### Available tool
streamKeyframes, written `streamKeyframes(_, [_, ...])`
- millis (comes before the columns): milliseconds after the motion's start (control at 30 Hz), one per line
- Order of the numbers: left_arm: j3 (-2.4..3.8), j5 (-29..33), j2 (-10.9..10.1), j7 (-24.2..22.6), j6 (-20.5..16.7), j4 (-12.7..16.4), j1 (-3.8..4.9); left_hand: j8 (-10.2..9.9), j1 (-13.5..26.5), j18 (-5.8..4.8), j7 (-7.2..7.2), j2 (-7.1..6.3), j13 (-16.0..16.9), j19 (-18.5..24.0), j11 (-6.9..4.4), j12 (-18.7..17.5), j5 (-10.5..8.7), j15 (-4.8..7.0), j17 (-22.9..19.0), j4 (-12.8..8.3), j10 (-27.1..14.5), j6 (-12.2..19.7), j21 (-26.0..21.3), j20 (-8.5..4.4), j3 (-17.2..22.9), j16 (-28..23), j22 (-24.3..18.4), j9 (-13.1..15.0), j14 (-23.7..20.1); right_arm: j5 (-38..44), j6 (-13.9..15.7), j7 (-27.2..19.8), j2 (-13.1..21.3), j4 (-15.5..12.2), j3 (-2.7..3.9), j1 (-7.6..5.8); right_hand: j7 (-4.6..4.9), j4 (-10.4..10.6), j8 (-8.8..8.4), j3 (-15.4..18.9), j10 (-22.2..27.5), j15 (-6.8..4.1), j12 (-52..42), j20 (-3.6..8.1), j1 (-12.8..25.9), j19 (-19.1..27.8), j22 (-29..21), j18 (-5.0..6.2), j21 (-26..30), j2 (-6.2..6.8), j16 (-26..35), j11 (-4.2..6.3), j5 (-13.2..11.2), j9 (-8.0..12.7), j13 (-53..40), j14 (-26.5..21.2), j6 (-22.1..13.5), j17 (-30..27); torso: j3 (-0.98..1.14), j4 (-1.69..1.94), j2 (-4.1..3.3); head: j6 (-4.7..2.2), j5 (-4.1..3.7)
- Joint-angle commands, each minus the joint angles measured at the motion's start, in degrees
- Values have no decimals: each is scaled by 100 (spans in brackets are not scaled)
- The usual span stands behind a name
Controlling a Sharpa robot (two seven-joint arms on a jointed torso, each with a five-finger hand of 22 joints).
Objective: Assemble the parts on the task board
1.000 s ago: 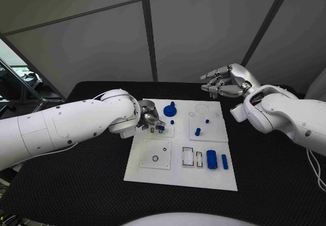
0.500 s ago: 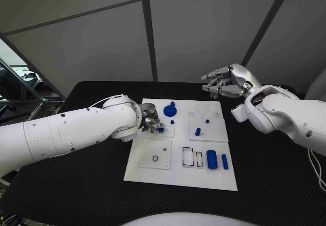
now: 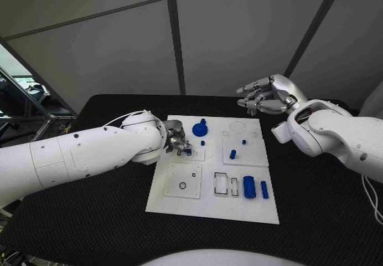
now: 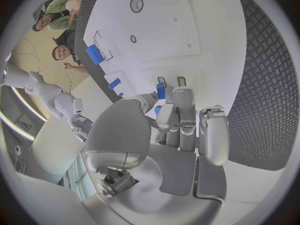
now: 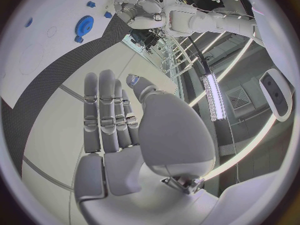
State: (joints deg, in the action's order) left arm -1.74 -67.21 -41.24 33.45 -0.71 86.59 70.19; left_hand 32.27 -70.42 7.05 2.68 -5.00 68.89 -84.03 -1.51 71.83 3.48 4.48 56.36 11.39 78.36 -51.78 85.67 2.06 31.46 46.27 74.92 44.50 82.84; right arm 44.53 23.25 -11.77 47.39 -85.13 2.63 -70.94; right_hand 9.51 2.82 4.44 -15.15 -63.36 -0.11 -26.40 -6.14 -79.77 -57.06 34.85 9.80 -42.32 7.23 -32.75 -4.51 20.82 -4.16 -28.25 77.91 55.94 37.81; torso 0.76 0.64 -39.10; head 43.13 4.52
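The white task board (image 3: 209,208) lies in the middle of the black table. My left hand (image 3: 177,144) is low over the board's left side and pinches a small blue part (image 3: 189,152) between thumb and fingers; the part (image 4: 160,91) sits at the fingertips (image 4: 182,96), right above two small slots. My right hand (image 3: 267,97) hangs in the air beyond the board's far right corner, fingers apart and holding nothing. A blue gear (image 3: 200,130) stands at the far end of the board, also seen as the gear (image 5: 84,23) past the right hand (image 5: 115,130).
Two short blue pegs (image 3: 232,155) (image 3: 202,143) stand mid-board. A blue cylinder (image 3: 248,187) and a blue bar (image 3: 264,190) lie near the right edge, beside two rectangular slots (image 3: 220,184). A white sub-plate with a ring (image 3: 184,182) sits on the near left.
My left arm has turned and shifted slightly while its hand stays over the same spot with the blue part. The right hand has not moved.
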Motion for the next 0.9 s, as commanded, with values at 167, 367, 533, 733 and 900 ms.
streamKeyframes(167, [5, -118, 48, 50, 261, -39, 4, 39, -2, -564, -12, -88, -5, -337, -4, -13, -1, 19, 11, -739, 51, -10, 23, -49, 803, -35, 908, 15, 24, 33, -39, -42, -7, -4, 5, -12, 11, 8, 0, -29, 36, 15, 20, -17, 20, -36, -7, 64, 36, -36, 46, 6, 32, -4, 13, 25, -9, 12, 4, -2, 5, -4, 2])
streamKeyframes(367, [5, -118, 79, 62, 348, -54, 4, 38, 0, -563, -12, -98, -5, -335, -4, -14, -1, 20, 13, -749, 53, -12, 20, -50, 821, -35, 903, 17, 24, 35, -50, -44, -13, -1, 5, -12, 12, 11, 0, -27, 36, 16, 20, -18, 26, -36, -7, 63, 37, -34, 50, 5, 33, -4, 15, 27, -10, 14, 5, -1, 4, 4, -1])
streamKeyframes(533, [5, -119, 82, 76, 403, -56, 5, 38, 2, -563, -12, -106, -3, -335, -5, -12, -1, 20, 13, -759, 56, -14, 20, -50, 840, -37, 905, 19, 24, 35, -55, -44, -15, 1, 5, -12, 12, 11, 0, -27, 36, 16, 20, -18, 26, -36, -7, 63, 37, -34, 50, 5, 33, -4, 15, 27, -10, 14, 4, 2, 5, 15, -3])
streamKeyframes(733, [5, -119, 81, 97, 477, -56, 5, 40, 8, -563, -13, -131, -9, -335, -7, -18, 0, 21, 16, -789, 60, -25, 19, -52, 901, -39, 905, 27, 25, 6, -67, -46, -21, 7, 5, -12, 12, 18, 0, -25, 36, 17, 20, -19, 40, -37, -8, 63, 41, -30, 58, 3, 37, -4, 19, 31, -11, 18, 2, 2, 7, 29, 3])
streamKeyframes(900, [5, -118, 80, 118, 489, -53, 5, 44, 25, -564, -13, -172, -18, -338, -8, -28, 5, 23, 21, -825, 65, -36, 21, -54, 995, -41, 911, 41, 26, -4, -74, -46, -24, 10, 5, -12, 12, 18, 0, -25, 36, 17, 20, -19, 40, -37, -8, 63, 41, -30, 58, 3, 37, -4, 19, 31, -11, 18, 1, 2, 7, 27, 2])
